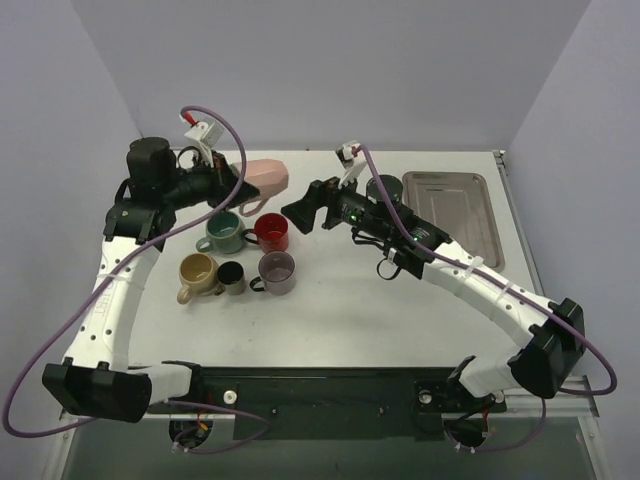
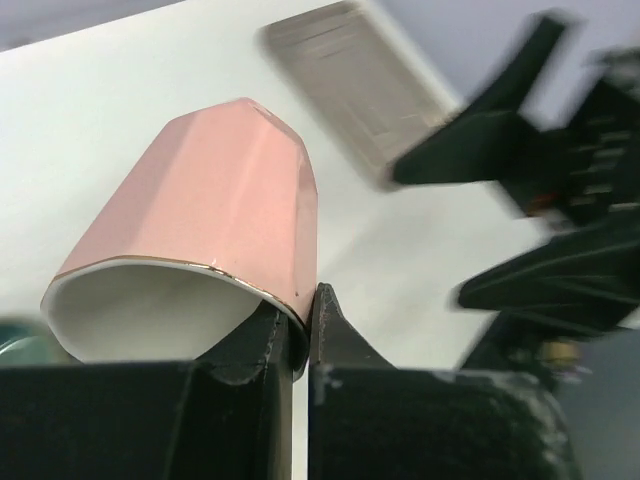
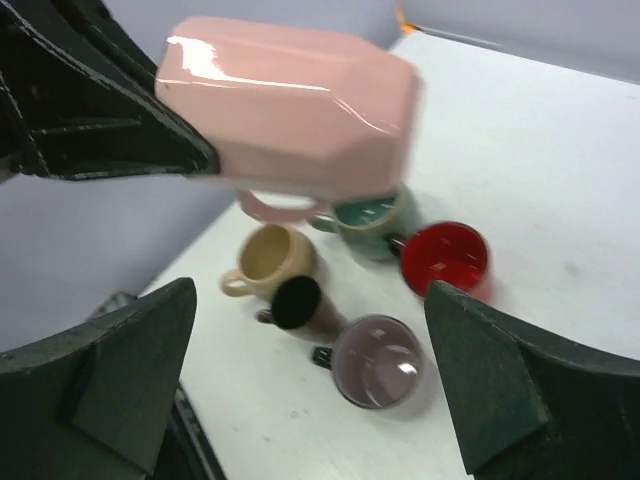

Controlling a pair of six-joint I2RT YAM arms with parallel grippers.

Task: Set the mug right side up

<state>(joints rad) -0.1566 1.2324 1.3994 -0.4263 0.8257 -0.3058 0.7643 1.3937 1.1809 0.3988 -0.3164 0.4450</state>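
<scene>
A pink faceted mug (image 1: 265, 177) hangs in the air on its side, base pointing right. My left gripper (image 1: 238, 184) is shut on its rim, one finger inside and one outside, as the left wrist view shows (image 2: 297, 315). The mug (image 2: 215, 215) takes up the left and middle part of that view, with its white inside toward the camera. In the right wrist view the mug (image 3: 295, 105) is above the other cups, handle down. My right gripper (image 1: 298, 215) is open and empty, just right of the mug, its fingers (image 3: 120, 360) spread wide.
Several upright mugs stand on the white table below: teal (image 1: 224, 233), red (image 1: 272, 231), cream (image 1: 197, 274), black (image 1: 231, 276) and mauve (image 1: 277, 271). A metal tray (image 1: 455, 212) lies at the back right.
</scene>
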